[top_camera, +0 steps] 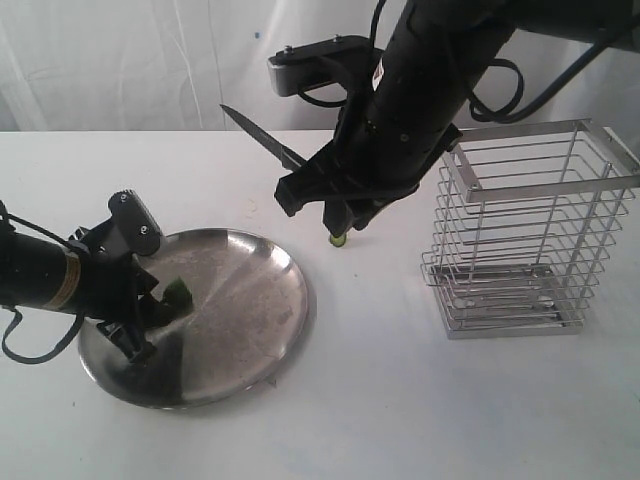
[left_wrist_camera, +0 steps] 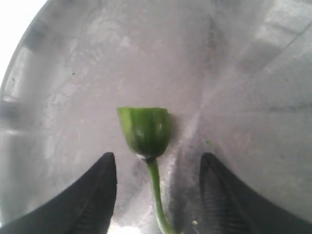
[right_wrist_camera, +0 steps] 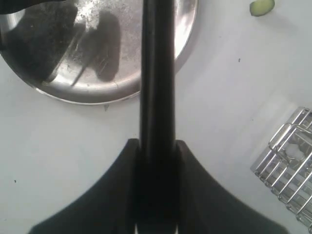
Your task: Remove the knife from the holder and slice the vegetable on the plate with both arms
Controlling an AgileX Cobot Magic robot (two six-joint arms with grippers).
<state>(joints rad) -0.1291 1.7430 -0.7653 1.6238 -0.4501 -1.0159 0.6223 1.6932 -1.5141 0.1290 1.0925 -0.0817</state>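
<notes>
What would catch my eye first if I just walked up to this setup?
Probably the black knife, held up in the air by the right gripper between the plate and the wire holder. Next, the tiny green vegetable lying on the shiny plate, with the left gripper's fingers spread open on either side of its stem.

My right gripper [right_wrist_camera: 157,161] clamps the black knife [top_camera: 262,139], its pointed blade angled up and away above the white surface [top_camera: 380,400]. A cut green chili [left_wrist_camera: 145,129], thin stem attached, sits on the scuffed steel plate [top_camera: 255,330] between the parted fingers [left_wrist_camera: 92,190] of my left gripper [left_wrist_camera: 157,195]. The silver wire holder [top_camera: 530,230] stands upright, well apart from the plate.
</notes>
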